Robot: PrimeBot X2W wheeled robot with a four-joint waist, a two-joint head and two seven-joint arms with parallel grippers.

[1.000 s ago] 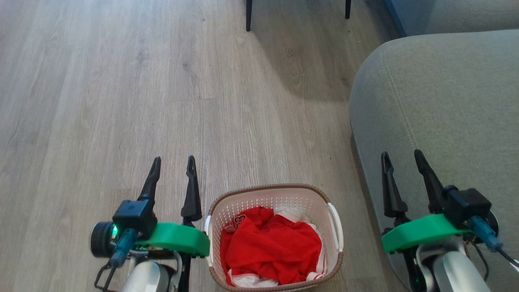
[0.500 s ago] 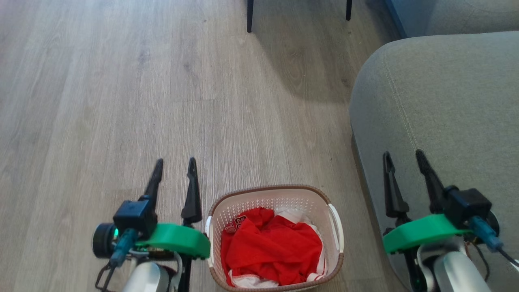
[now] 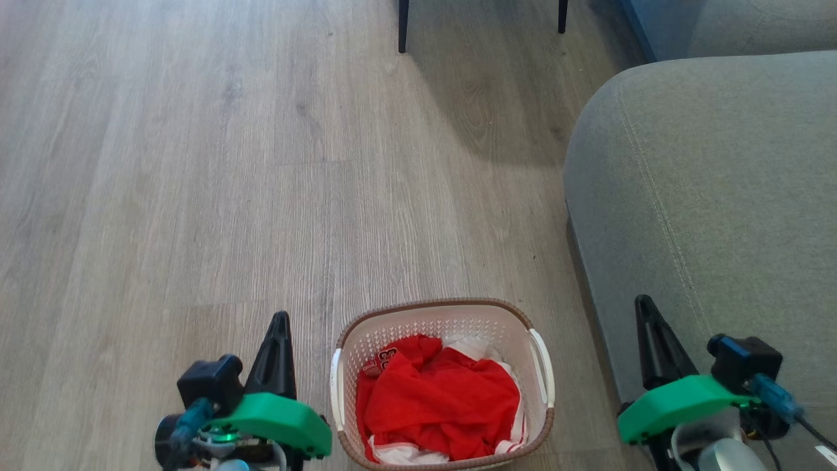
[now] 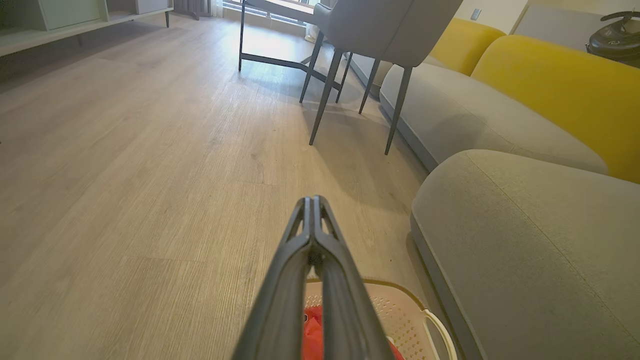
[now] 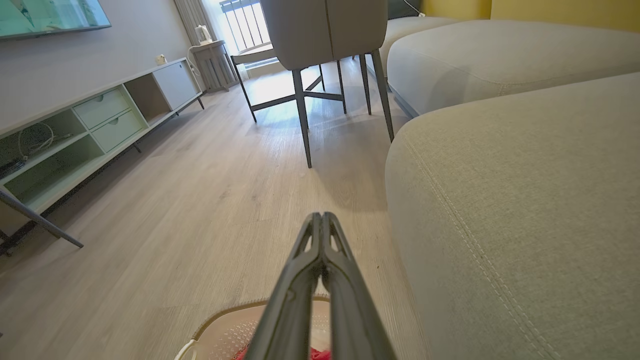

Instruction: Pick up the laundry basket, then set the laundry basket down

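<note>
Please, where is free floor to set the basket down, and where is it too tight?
Free: the wide bare floor ahead of the laundry basket, up to the chair legs, and leftward past the left gripper. Tight: the narrow strip between the basket and the sofa, near the right gripper.

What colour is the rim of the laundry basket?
Brown, woven-look rim on the laundry basket; clearest in the head view.

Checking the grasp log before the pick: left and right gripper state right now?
Left gripper: closed, holding nothing, to the left of the laundry basket.
Right gripper: closed, holding nothing.
</note>
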